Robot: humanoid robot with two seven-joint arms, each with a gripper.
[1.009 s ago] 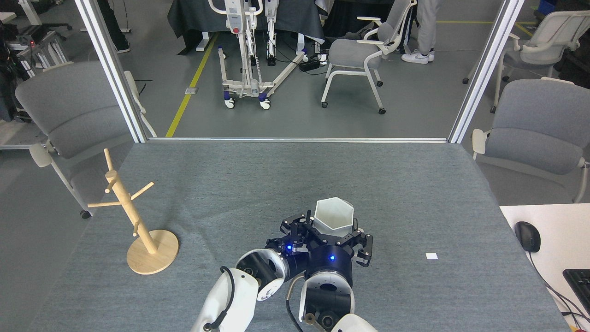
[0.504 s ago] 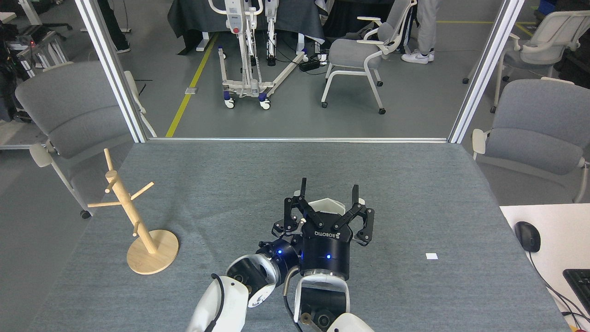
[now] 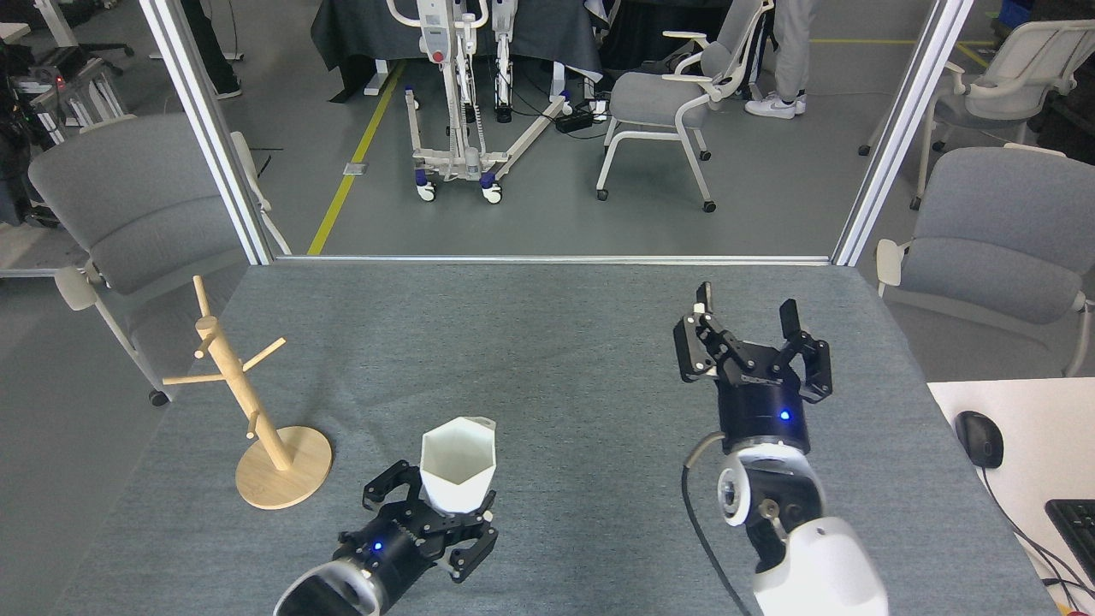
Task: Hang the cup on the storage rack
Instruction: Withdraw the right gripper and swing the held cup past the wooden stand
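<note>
1. The left arm is cut off by the lower edge of the view, so only its wrist and the left gripper (image 3: 453, 513) show. The cup's base is hidden behind the black fingers, so whether it rests on the table or is lifted clear cannot be told.
2. The right arm also leaves the view at the bottom; its white forearm and black wrist lead up to the right gripper (image 3: 747, 327).
3. The cup (image 3: 458, 463) is matte white with a hexagonal rim and flat angular sides that narrow downward. It is held upright, mouth open toward the camera, the inside empty. A small loop handle juts from the far right side of the rim.
4. The cup is seen at the lower middle of the grey felt table (image 3: 547, 342), near the front edge and to the right of the storage rack.
5. The storage rack (image 3: 248, 411) is pale wood: a round disc base, a slim pole that leans to the left in this view, and several thin pegs angled out. It stands near the table's left edge, apart from the cup, and nothing hangs on it.
6. The left gripper's fingers close around the lower part of the cup from both sides and grip it.
7. The right gripper is held above the right half of the table, fingers pointing away and spread wide with nothing between them, well apart from cup and rack.
8. The felt to the right of the right arm is bare.
</note>
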